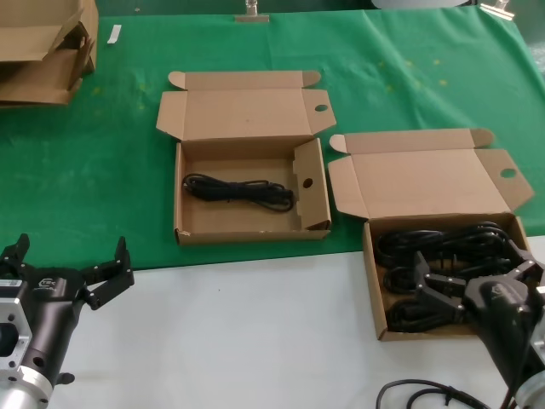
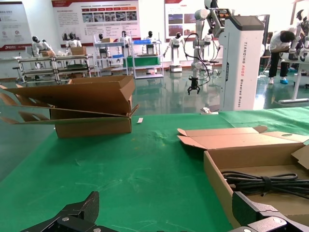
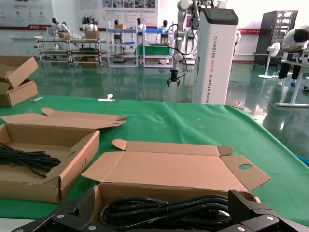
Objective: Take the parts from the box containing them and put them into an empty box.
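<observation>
The left gripper [image 1: 70, 266] waits spread open over the white table edge, clear of the work. The left box [image 1: 251, 230] already holds one cable bundle [image 1: 239, 191]. The right gripper [image 1: 467, 285], fingers parted, hovers over the parts [image 1: 443, 241] in the box containing them [image 1: 371, 266], seemingly poised to grasp.

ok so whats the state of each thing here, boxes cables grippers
left box: lid open, one cable bundle inside
right box: lid open, holds several cable bundles
left gripper: open, holds nothing, near the table's front edge
right gripper: open, over the right box's cables
open cartons: stacked at far left
</observation>
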Robot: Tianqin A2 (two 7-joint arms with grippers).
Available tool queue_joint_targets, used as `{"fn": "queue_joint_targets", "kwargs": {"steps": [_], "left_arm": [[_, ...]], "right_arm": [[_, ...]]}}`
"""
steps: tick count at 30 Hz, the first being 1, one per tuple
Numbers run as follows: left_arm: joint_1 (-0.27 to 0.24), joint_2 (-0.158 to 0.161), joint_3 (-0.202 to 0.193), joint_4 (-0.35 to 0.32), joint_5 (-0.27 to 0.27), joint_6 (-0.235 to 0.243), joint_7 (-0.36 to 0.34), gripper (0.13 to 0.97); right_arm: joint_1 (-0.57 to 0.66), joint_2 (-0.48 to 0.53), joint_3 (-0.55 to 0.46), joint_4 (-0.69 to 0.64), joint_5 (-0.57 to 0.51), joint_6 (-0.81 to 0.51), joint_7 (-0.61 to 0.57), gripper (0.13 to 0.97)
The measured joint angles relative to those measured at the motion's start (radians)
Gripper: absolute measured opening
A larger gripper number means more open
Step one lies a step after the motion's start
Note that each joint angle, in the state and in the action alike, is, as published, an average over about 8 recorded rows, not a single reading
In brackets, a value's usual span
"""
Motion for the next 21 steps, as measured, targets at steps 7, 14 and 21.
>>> {"fn": "queue_joint_targets", "kwargs": {"steps": [7, 14, 21], "left_arm": [[0.000, 0.000, 0.000, 0.000, 0.000, 0.000, 0.000, 0.966], [0.000, 0.000, 0.000, 0.000, 0.000, 0.000, 0.000, 0.966], [0.000, 0.000, 0.000, 0.000, 0.000, 0.000, 0.000, 0.966]], "right_arm": [[0.000, 0.000, 0.000, 0.000, 0.000, 0.000, 0.000, 0.966], [0.000, 0.000, 0.000, 0.000, 0.000, 0.000, 0.000, 0.966], [0.000, 0.000, 0.000, 0.000, 0.000, 0.000, 0.000, 0.966]]}}
